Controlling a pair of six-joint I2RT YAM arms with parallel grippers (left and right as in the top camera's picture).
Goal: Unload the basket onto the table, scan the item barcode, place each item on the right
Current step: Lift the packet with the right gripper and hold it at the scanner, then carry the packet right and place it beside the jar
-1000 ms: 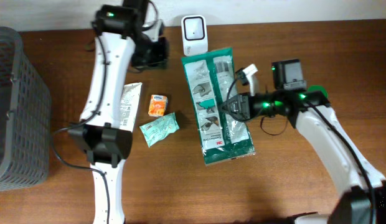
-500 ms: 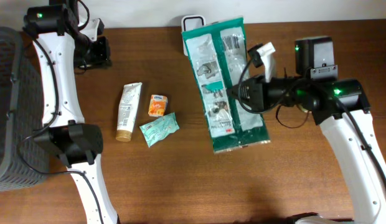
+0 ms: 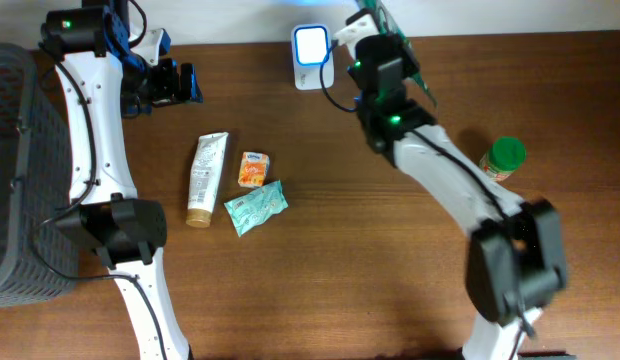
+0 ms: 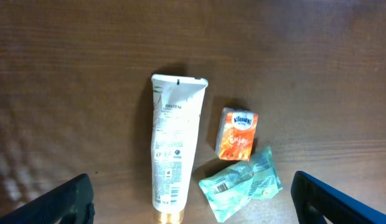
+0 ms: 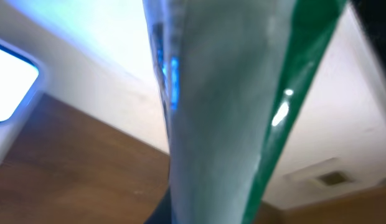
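The right pincer [image 3: 373,32] is clenched on the green-edged package [image 5: 218,124] and holds it off the table, just right of the scanner [image 3: 312,43], whose face glows blue-white. From above, the package stands on edge. It shows only as a thin green strip slanting from the pincer's tip away from the scanner, along the forearm. In the right wrist view it fills the middle of the picture. Its pale face is turned toward the lit scanner at the left edge, and a blue glint shows on the plastic. Whether the package touches the scanner cannot be told.

The left pincer [image 3: 180,85] hangs well left of the scanner, released, jaws spread wide with nothing between them. Its camera looks down on a white tube [image 4: 174,146], an orange tissue pack [image 4: 238,134] and a teal packet [image 4: 243,183], which lie close together on the table, left of the scanner and nearer the front. A green-lidded jar [image 3: 503,158] stands well right of the scanner, and a grey basket [image 3: 20,180] sits far to its left.
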